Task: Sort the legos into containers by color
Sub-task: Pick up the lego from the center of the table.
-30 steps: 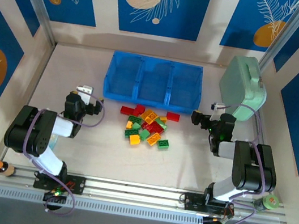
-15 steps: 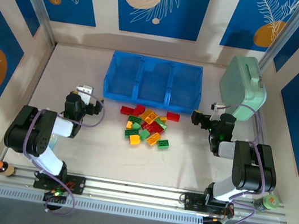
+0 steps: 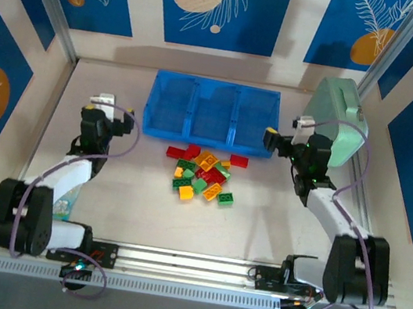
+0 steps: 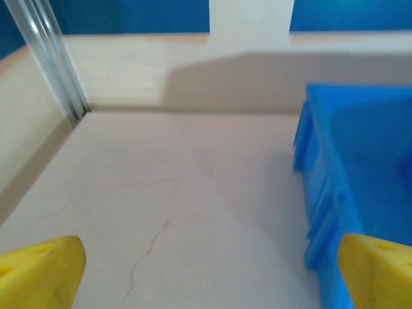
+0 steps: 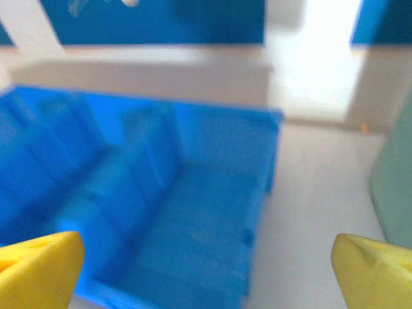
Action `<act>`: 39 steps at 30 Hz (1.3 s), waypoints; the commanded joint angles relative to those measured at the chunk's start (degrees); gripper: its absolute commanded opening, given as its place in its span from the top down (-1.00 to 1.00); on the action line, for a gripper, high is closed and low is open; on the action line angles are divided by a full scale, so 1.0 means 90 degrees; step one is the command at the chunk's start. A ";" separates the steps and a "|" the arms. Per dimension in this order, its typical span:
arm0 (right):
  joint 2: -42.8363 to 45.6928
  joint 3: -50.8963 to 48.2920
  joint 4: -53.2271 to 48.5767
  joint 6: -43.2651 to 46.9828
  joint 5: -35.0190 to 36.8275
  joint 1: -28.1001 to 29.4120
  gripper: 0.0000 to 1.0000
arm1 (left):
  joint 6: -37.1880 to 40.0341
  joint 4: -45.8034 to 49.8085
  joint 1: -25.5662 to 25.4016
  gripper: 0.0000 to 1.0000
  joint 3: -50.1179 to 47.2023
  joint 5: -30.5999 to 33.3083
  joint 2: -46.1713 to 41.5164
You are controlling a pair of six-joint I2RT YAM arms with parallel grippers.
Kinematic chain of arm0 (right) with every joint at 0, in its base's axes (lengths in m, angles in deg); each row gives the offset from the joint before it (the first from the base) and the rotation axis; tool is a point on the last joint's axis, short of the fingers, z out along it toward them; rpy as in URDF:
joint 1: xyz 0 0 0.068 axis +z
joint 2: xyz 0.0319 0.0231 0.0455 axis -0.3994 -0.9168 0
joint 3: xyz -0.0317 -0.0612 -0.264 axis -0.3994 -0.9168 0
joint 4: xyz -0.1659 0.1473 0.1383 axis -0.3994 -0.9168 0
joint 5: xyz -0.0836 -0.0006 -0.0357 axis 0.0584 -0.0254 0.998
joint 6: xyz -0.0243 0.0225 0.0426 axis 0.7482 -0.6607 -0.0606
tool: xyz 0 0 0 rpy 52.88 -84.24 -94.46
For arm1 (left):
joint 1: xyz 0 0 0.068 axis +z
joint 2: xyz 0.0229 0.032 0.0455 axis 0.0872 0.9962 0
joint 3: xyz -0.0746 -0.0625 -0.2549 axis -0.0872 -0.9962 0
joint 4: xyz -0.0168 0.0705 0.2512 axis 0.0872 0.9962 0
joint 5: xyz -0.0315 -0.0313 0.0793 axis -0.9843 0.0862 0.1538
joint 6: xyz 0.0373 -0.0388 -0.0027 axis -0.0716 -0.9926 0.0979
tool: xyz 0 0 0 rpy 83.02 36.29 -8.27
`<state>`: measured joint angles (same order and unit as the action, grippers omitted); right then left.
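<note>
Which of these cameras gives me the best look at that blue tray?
The top external view: it takes in the whole blue tray, all three compartments side by side. The left wrist view catches one end wall at its right edge; the right wrist view looks into the compartments, close but blurred.

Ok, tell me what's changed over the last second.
Both arms stretched out from their folded pose. The left gripper moved toward the back wall and a little left, ending beside the left end of the tray. The right gripper moved back to the tray's right end. Both are open and hold nothing. The legos, the tray and the mint green case stayed put.
</note>
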<state>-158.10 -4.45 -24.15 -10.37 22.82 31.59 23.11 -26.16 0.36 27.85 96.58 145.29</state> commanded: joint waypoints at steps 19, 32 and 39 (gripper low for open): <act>-0.0456 0.1849 -0.5311 -0.3238 0.0448 0.1770 -0.85 | -0.2138 0.3776 -0.2882 -0.76 0.1263 -0.1515 0.0487; -0.0194 0.1714 -0.5471 -0.3177 0.0690 0.2367 -0.56 | -0.2557 0.3840 -0.2136 -0.40 0.2237 -0.2146 0.2423; -0.0069 0.1702 -0.5574 -0.3166 0.0836 0.2372 -0.55 | -0.2470 0.4056 -0.2089 -0.35 0.2738 -0.2012 0.3058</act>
<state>-160.27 11.05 -73.09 -38.80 29.36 52.68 0.88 8.20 -18.83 49.88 78.92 171.17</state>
